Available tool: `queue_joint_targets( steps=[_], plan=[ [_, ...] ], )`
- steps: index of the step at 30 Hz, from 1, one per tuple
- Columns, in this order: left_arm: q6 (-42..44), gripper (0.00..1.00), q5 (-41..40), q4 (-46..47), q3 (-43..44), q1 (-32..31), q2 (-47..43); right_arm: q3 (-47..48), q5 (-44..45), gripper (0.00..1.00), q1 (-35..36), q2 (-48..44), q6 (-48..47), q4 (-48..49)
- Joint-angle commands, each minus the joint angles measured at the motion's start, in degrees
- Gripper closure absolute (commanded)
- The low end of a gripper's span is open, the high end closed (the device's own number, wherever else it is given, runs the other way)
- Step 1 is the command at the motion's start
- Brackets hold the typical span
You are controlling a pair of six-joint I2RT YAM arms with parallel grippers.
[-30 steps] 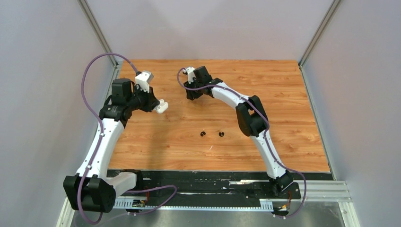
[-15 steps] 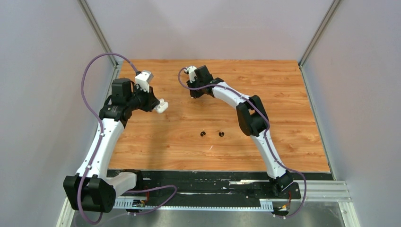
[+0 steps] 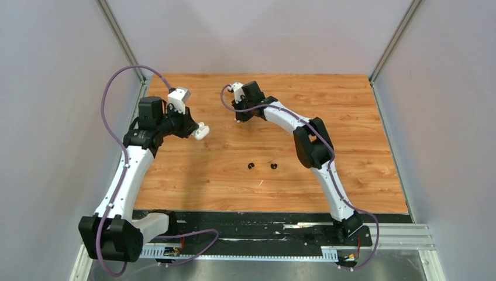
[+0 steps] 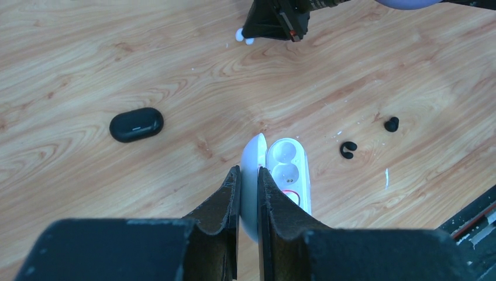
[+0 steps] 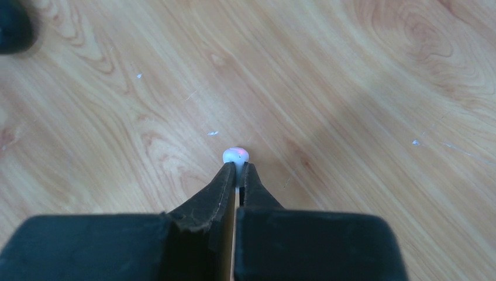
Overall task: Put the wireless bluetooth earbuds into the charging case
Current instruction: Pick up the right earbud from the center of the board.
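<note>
My left gripper [image 4: 248, 170] is shut on the lid of the open white charging case [image 4: 286, 170] and holds it above the table; its two sockets are empty. In the top view the left gripper [image 3: 200, 130] is at the left middle. My right gripper [image 5: 238, 165] is shut on a white earbud [image 5: 236, 155], just over the wood. In the top view the right gripper [image 3: 238, 117] is at the far middle. Two black earbuds [image 3: 251, 165] [image 3: 274, 165] lie apart on the table centre, and they also show in the left wrist view [image 4: 348, 150] [image 4: 391, 123].
A closed black case [image 4: 136, 124] lies on the wood left of the white case; its corner shows in the right wrist view [image 5: 11, 23]. Grey walls stand around the wooden table [image 3: 351, 117].
My right gripper has shifted slightly to the right and just closed on the white earbud. The left arm and the white case have barely moved.
</note>
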Motion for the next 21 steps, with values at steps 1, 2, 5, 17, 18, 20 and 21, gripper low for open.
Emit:
queue_joint_targets(
  steps=[1, 2, 5, 17, 18, 20, 21],
  plan=[
    [2.8, 1.0, 4.03, 3.64, 1.65, 0.34, 1.56, -3.4, -9.21, 1.0, -1.85, -8.33, -3.5, 0.97],
    [4.52, 1.0, 4.74, 4.2, 1.82, 0.34, 2.79, -4.76, -11.64, 1.0, -2.52, -10.5, -4.75, 0.88],
    [8.55, 1.0, 9.09, 5.71, 3.49, 0.34, 5.7, -11.17, -20.35, 1.0, -4.77, -19.59, -10.64, 1.18],
    [28.71, 1.0, 22.84, 7.46, 17.66, -7.83, 22.65, -26.28, -36.3, 1.0, -9.24, -50.27, -39.03, -4.9],
    [30.18, 1.0, 23.35, 7.45, 18.49, -9.44, 23.31, -26.04, -36.57, 1.0, -9.24, -51.38, -40.27, -6.2],
    [31.5, 1.0, 23.85, 7.55, 20.63, -11.77, 25.2, -25.08, -37.1, 1.0, -9.04, -52.84, -43.13, -9.14],
    [31.74, 1.0, 23.92, 7.97, 21.73, -12.44, 26.23, -24.59, -37.18, 1.0, -8.94, -53.36, -44.96, -10.96]
  ],
)
